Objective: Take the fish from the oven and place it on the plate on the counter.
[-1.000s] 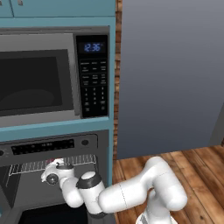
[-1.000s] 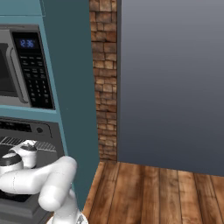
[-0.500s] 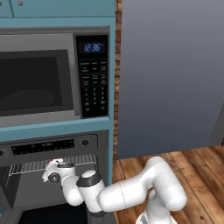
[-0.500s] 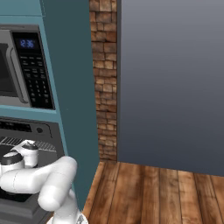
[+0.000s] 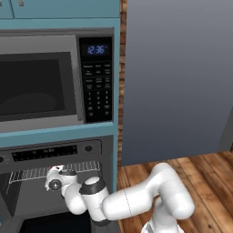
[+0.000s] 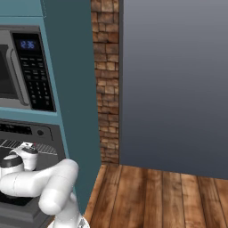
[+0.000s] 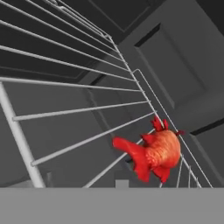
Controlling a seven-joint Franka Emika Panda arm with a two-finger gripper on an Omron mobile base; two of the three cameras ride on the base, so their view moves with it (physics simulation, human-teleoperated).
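Barely any change from a second ago: the gripper (image 5: pixel 51 175) stays at the oven (image 5: pixel 57 157) rack, lower left. Fish (image 7: pixel 152 153) lies on the wire rack (image 7: pixel 78 87); can't tell if the jaws grip it.

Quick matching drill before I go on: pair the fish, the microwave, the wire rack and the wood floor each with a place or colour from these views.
Things:
1. fish
2. microwave
3. wire rack
4. wood floor

Descriptions:
A. brown planks, right of the teal cabinet
B. thin grey bars inside the oven
C. red-orange, lying on the bars
D. above the oven, blue clock lit

Pairs: 1-C, 2-D, 3-B, 4-A
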